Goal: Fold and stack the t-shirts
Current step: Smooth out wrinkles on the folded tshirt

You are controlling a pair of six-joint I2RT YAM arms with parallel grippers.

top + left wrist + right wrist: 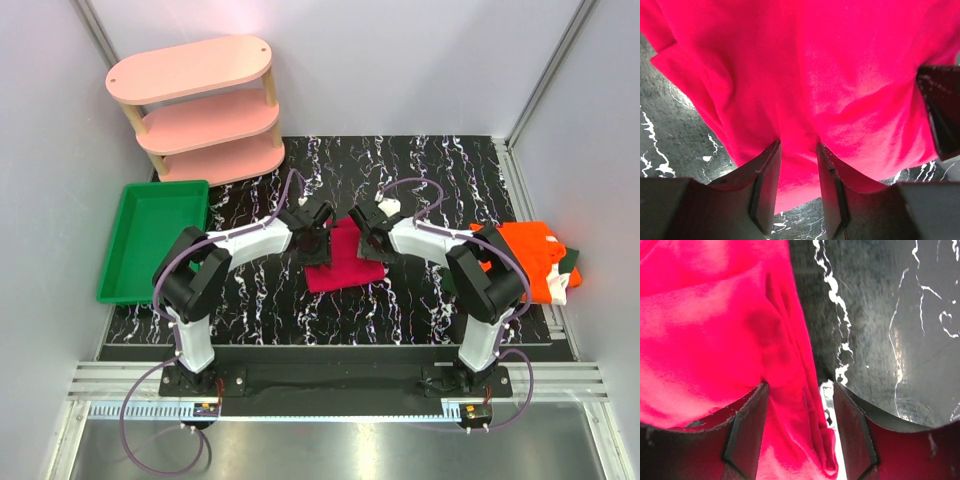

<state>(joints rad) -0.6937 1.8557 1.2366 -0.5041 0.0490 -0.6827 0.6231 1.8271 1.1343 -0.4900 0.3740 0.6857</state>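
Crimson t-shirt (345, 262) lies bunched mid-table. Left gripper (798, 146) is half-closed with cloth between its jaws; whether it pinches, cannot tell. Right gripper (800, 390) stands open astride the shirt's right hem. Best approach: pinch every layer on both sides, lift level, lay flat — no dragging. Orange t-shirt (525, 255) sits at the table's (420, 180) right edge.

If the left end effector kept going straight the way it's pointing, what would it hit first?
Most likely the crimson t-shirt: the left end effector points down at its cloth, which shows between the fingers. Depth is unclear.
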